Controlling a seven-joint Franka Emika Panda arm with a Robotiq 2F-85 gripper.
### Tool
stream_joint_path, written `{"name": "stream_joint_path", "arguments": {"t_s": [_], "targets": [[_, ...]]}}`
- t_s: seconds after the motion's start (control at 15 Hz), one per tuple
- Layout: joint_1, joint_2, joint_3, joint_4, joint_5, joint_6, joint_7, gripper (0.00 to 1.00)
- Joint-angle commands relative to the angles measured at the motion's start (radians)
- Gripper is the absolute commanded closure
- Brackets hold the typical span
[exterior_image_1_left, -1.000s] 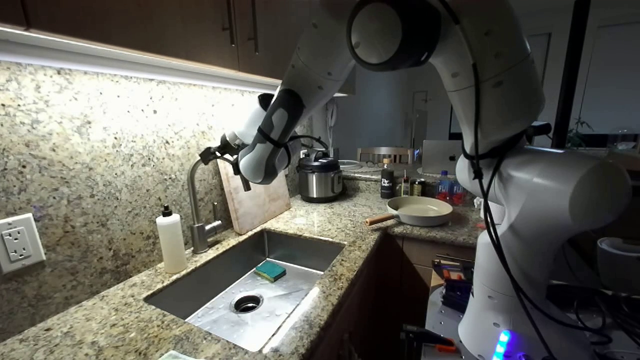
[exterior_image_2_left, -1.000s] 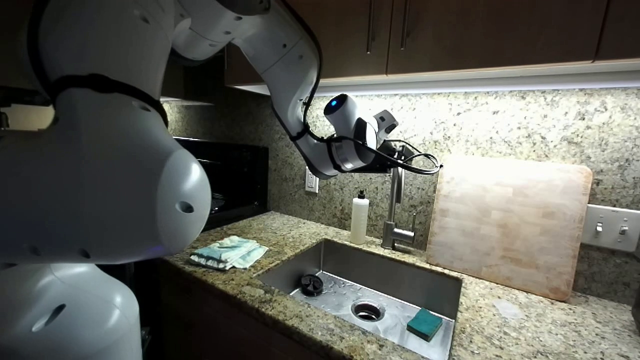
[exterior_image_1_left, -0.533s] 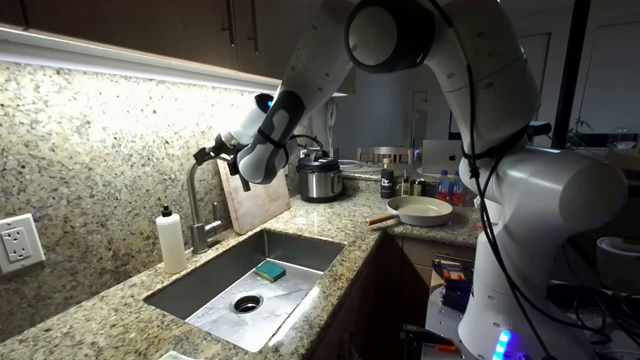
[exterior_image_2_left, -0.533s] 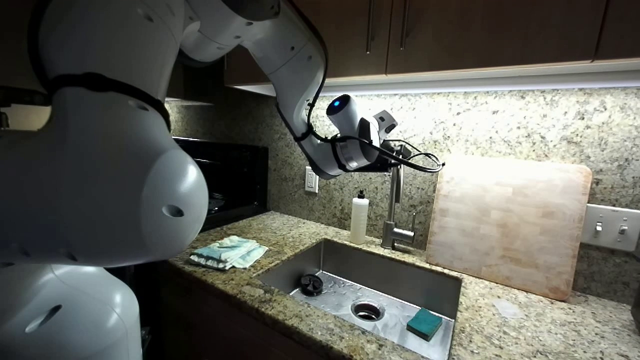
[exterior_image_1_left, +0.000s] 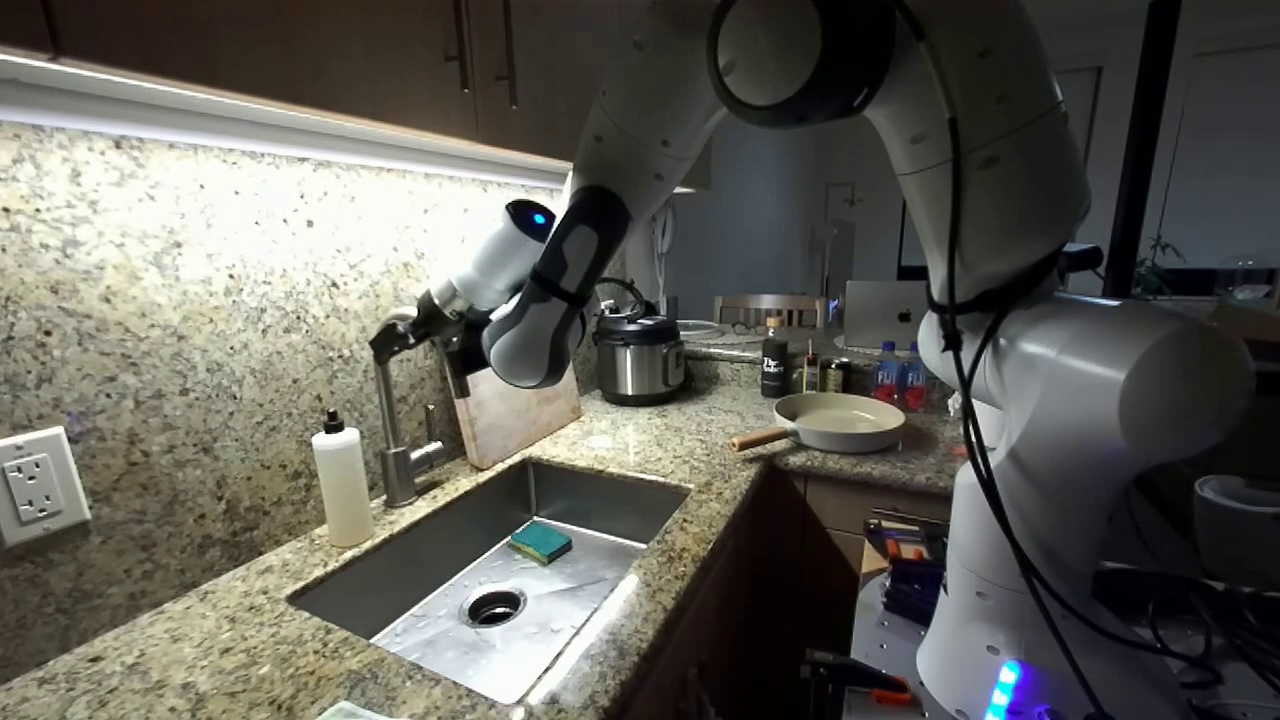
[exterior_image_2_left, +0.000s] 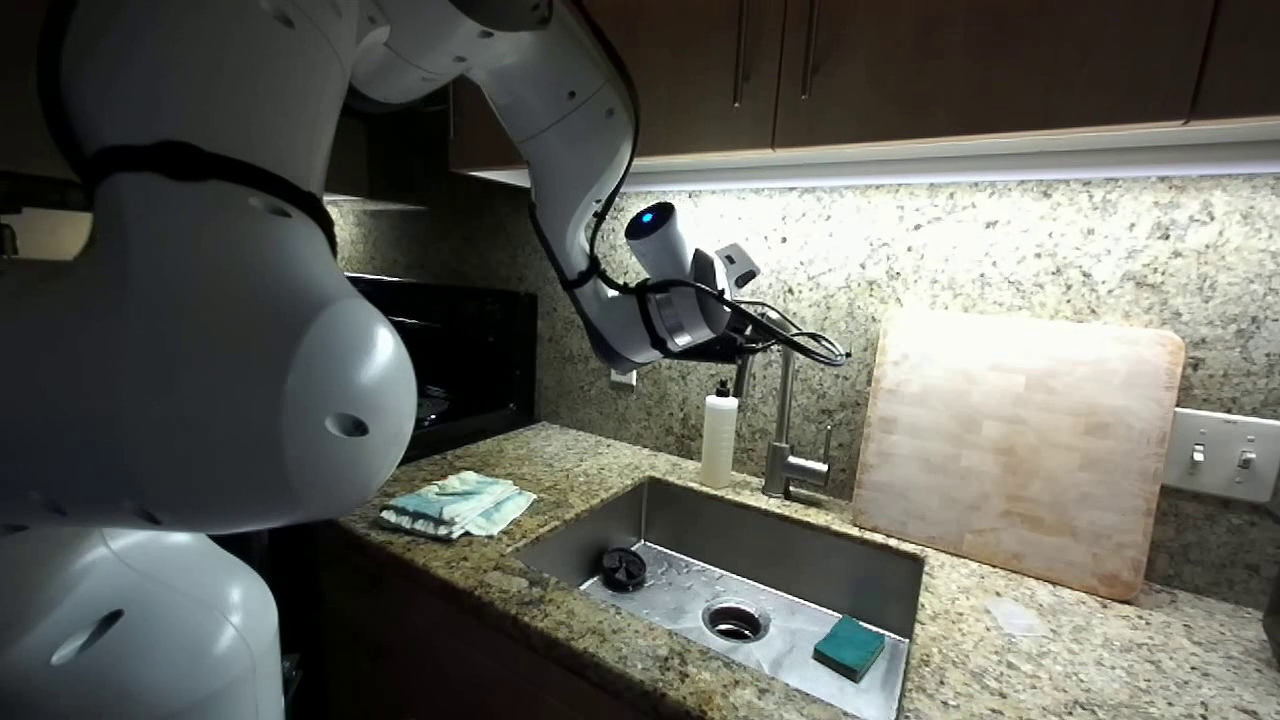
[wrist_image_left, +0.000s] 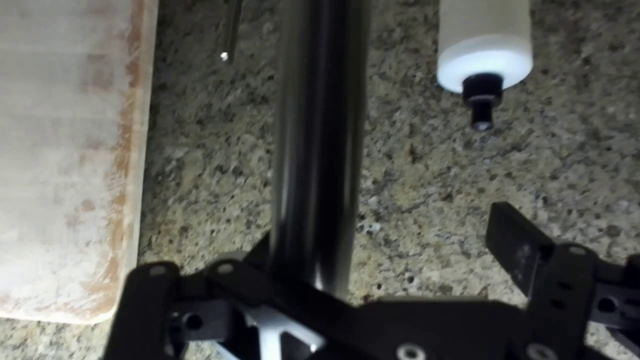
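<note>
The tap (exterior_image_1_left: 391, 425) is set behind the sink (exterior_image_1_left: 440, 550), between bottle (exterior_image_1_left: 343, 485) and board (exterior_image_2_left: 1020, 450); one finger (wrist_image_left: 261, 254) of the wide-spread gripper (wrist_image_left: 385, 245) is partly hidden by it. The arm (exterior_image_1_left: 635, 130) is arched high.

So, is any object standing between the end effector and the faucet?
Nothing visible is: in the wrist view, the faucet overlaps part of the open end effector, while the black-topped bottle stands apart from both.
</note>
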Motion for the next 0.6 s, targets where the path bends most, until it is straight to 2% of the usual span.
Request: {"name": "stream_joint_path", "arguments": {"t_s": [0.0,0.07,0.2,0.27,0.33,0.53], "targets": [[0.002,0.073,0.023,-0.102,-0.047,-0.069,0.06,0.0],[0.005,0.07,0.009,-0.102,-0.023,-0.114,0.045,0.0],[0.061,0.06,-0.078,-0.097,0.018,-0.225,0.032,0.0],[0.112,0.052,-0.147,-0.091,0.027,-0.273,0.043,0.0],[0.179,0.042,-0.205,-0.1,0.178,-0.31,-0.073,0.0],[0.329,0.033,-0.361,-0.117,0.308,-0.38,-0.105,0.0]]}}
